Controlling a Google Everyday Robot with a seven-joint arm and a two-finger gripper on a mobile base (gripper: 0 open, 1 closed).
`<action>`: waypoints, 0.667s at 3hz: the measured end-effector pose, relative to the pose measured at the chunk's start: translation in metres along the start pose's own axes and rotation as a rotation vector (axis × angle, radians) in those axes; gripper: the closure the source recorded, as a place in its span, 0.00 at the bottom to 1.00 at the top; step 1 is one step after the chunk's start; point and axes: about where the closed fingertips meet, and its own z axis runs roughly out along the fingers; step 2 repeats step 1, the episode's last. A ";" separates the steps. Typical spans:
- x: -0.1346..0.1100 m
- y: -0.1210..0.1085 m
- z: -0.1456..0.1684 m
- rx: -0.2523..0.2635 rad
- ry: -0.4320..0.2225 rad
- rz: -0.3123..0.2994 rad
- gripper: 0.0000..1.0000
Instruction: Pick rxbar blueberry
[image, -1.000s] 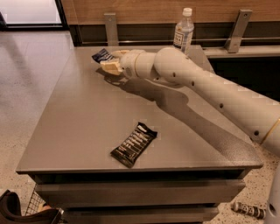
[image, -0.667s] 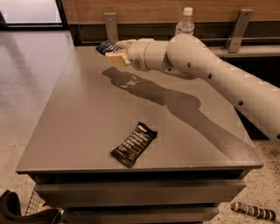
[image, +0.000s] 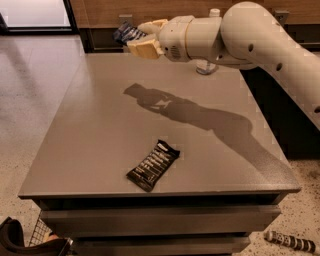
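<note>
My gripper (image: 137, 36) is raised well above the far left part of the grey table (image: 100, 130), its tan fingers (image: 145, 47) shut on the rxbar blueberry (image: 127, 33), a small dark navy bar with white lettering that sticks out to the left of the fingers. The bar hangs clear of the table top, and the arm's shadow falls on the table's middle. My white arm (image: 250, 35) reaches in from the upper right.
A longer black-wrapped bar with white text (image: 153, 165) lies near the table's front edge. A clear water bottle (image: 207, 62) stands at the far edge, mostly hidden behind my arm. A dark cabinet stands to the right, and a black object (image: 290, 242) lies on the floor at the lower right.
My gripper has lifted from the table's far left corner with the navy bar held in it, rising and coming nearer the camera. The black bar has not moved.
</note>
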 end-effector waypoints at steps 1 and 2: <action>-0.013 0.002 -0.015 -0.025 -0.003 -0.039 1.00; -0.013 0.002 -0.015 -0.025 -0.003 -0.039 1.00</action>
